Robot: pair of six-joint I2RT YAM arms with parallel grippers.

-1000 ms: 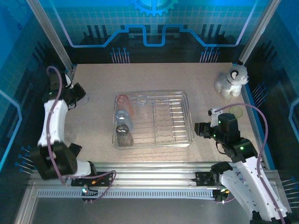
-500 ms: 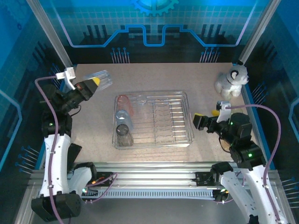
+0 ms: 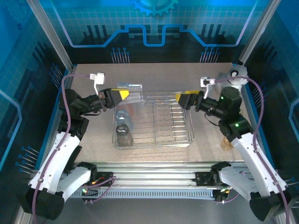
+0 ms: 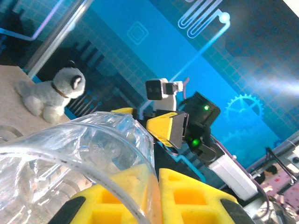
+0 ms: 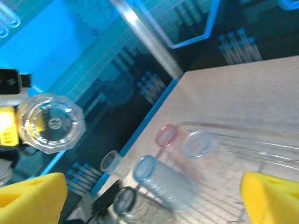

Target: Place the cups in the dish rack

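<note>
The left gripper point(image 3: 122, 94) is clenching a clear cup point(image 3: 134, 91) at its rim, holding it on its side in the air above the far-left corner of the dish rack point(image 3: 154, 145). The right gripper point(image 3: 182, 99) is hanging over the rack's far-right part, facing the left one, with its jaws spread wide and nothing between them.

A blue cup point(image 3: 123, 116) and a smoky grey cup point(image 3: 124, 134) are standing in the rack's left end. An amber cup point(image 3: 227, 143) is sitting on the table right of the rack, partly behind the right arm. That arm is also covering part of the plush toy point(image 3: 235, 73) in the far-right corner.

The left wrist camera is showing the toy whole. The right wrist camera is looking at the held cup's base end-on, and it is picking out a red-pink cup point(image 5: 166, 135) and a second clear cup point(image 5: 196, 142) in the rack — plus another clear one point(image 5: 111, 161) near the table's left edge.
</note>
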